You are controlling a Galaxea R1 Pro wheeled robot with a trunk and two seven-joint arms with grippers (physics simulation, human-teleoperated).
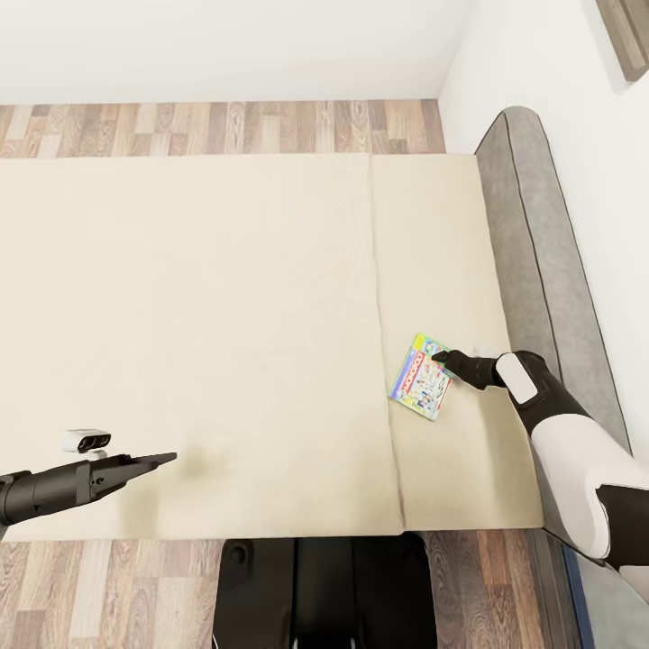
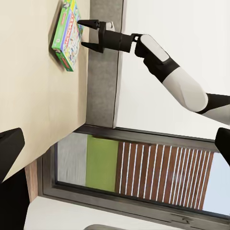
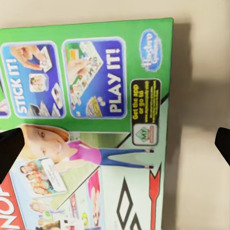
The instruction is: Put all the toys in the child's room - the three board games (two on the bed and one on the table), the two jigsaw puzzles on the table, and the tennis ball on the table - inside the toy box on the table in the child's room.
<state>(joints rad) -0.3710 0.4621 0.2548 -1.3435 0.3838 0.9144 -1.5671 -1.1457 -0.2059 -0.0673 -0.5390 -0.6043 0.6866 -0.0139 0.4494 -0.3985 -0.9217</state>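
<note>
Our right gripper had its jaws spread wide, the two dark fingertips parted with nothing between them, poised just at the far right corner of the Monopoly board game. In the right wrist view the box lay close under the camera, one fingertip over its printed face and the other out over bare mattress past its edge, so the jaws seemed to straddle one side. Our left gripper hung low over the near left part of the bed, well apart from the game; whether its jaws were apart we could not tell.

The box lay flat on the right strip of the mattress, near the grey padded headboard. We judged the main risk to be the grasp itself: a thin, flat box lying flush on a soft surface offers little edge, and fingers closing from above could slide off the glossy lid or simply push the box along the fabric. Pressing down to get under it might sink it into the mattress instead.

The game was a slim rectangle with sharp corners and smooth green-bordered print. The mattress was plain matte beige, split by one seam, with wood-plank floor beyond.
</note>
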